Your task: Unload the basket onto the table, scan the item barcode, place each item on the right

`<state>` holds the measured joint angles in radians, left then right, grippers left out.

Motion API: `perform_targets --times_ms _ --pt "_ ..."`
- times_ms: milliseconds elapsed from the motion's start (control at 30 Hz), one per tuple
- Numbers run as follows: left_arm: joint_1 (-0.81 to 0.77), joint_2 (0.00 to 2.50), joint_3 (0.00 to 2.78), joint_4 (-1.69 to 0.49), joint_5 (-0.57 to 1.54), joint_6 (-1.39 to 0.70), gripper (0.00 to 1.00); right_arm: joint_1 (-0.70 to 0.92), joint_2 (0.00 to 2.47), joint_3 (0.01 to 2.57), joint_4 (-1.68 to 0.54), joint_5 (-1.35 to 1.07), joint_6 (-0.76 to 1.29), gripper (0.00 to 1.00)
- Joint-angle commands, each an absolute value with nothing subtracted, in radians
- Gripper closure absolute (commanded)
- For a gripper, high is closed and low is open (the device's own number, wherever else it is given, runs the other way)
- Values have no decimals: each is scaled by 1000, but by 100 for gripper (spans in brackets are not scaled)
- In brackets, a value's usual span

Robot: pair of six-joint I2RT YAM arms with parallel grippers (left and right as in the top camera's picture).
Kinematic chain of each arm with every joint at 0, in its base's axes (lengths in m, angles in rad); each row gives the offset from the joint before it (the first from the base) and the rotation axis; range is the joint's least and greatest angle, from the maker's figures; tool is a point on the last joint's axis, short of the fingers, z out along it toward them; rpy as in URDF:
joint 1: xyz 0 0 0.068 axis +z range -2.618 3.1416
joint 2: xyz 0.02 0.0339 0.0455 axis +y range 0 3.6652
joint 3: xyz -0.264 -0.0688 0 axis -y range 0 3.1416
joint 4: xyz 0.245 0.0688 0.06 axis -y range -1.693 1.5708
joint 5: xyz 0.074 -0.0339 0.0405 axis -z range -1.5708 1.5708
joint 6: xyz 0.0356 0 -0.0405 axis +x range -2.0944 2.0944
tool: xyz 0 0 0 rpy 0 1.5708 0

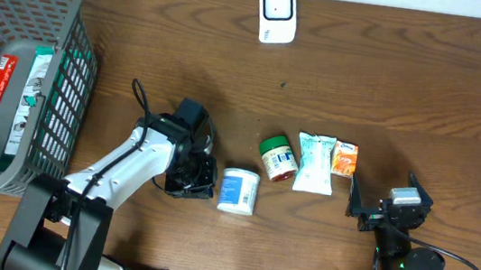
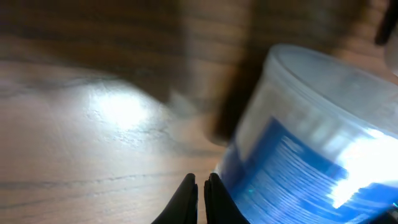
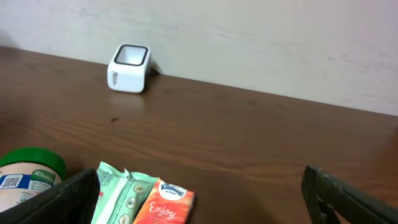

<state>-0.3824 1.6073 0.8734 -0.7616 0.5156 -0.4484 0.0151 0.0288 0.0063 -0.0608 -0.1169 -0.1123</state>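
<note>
Tub (image 1: 239, 191): likely light, stiff, slick; I'd grip across its round sides.
My left pincer (image 2: 200, 188): together, just beside tub.
My right pincer (image 1: 387, 202): apart.

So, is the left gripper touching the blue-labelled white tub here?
Cannot tell. In the left wrist view the shut left gripper sits right beside the tub, but blur hides the edge; overhead shows no plain gap either.

Overhead and right wrist views evenly lit, sharp; left wrist view blurred, with glare on counter (image 2: 118, 112) and tub (image 2: 311, 143).
</note>
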Motion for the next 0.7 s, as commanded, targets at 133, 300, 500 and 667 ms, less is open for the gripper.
perform_targets --times_ms 133,300,500,667 --pt "-384 1612 868 -734 312 -446 92 20 28 6 -64 -121 -98 1" --pt "-384 1612 868 -735 278 -446 93 20 28 6 -64 -121 -98 1" --pt "-384 1612 868 -734 278 -446 93 20 28 6 -64 -121 -98 1" --pt "-384 1612 868 -735 278 -446 92 20 28 6 -64 -121 -98 1"
